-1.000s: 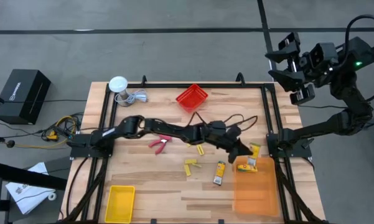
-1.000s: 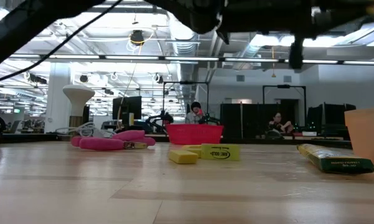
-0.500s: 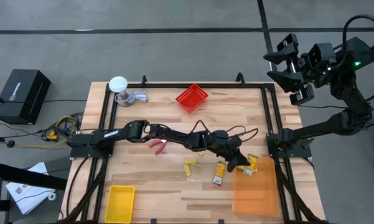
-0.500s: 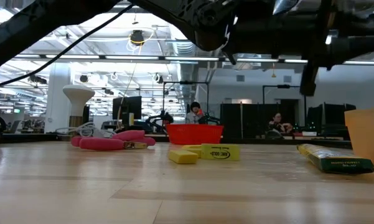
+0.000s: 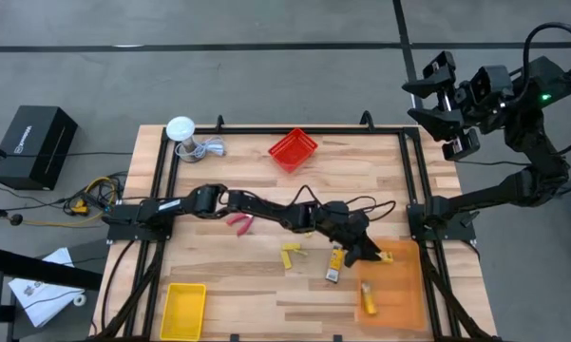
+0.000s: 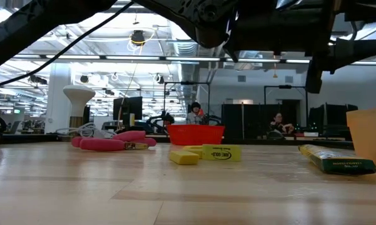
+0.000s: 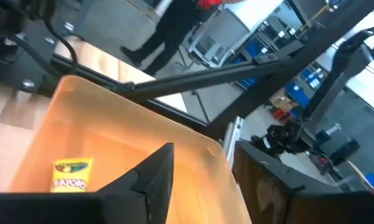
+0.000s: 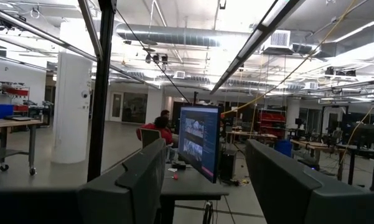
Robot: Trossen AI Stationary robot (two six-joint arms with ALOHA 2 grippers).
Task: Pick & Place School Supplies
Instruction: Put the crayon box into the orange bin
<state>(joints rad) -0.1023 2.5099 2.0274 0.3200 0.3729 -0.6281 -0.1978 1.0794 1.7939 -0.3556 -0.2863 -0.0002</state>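
My left gripper (image 5: 369, 253) hangs open over the far left corner of the orange bin (image 5: 404, 304), holding nothing. A yellow-orange box (image 7: 71, 175) lies flat on the bin's floor (image 5: 368, 302). Another yellow-orange box (image 5: 385, 256) sits at the bin's far edge. Another yellow-orange box (image 5: 334, 264) lies flat on the table just left of the bin. Small yellow pieces (image 5: 291, 255) and a red-handled tool (image 5: 239, 221) lie on the table farther left. My right gripper (image 5: 435, 95) is raised beyond the table's far right corner, open and with nothing between its fingers (image 8: 143, 180).
A red bin (image 5: 293, 149) stands at the far middle and a yellow bin (image 5: 183, 310) at the near left. A white round object with a cable (image 5: 182, 131) sits at the far left corner. My left arm (image 5: 266, 207) stretches across the table's middle. People sit in the room behind.
My left gripper has gone toward the near side, over the orange bin's corner, and has opened. The yellow-orange box that it carried has fallen and now lies on the bin's floor.
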